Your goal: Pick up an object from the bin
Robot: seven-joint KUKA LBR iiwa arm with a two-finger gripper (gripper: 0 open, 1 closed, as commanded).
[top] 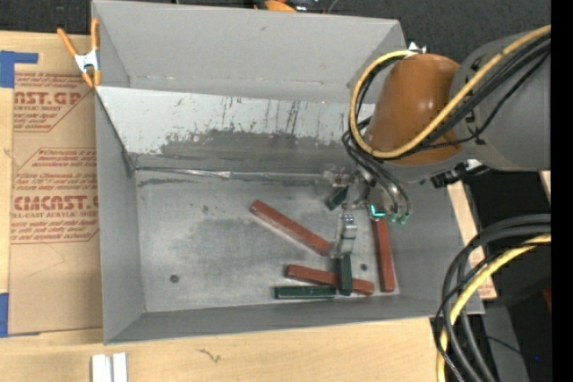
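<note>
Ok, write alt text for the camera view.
The gripper hangs low over the right side of a grey bin, above a loose cluster of red sticks and green sticks lying on the floor near the front wall.

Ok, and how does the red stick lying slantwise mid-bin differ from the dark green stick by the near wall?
Colour: the red stick is reddish-brown, the dark green stick nearly black. Pose: the red stick lies slantwise across the floor, the dark green stick level along the near wall. Length: the red stick looks longer, the dark green stick shorter. Both are straight strips lying flat in the bin.
</note>
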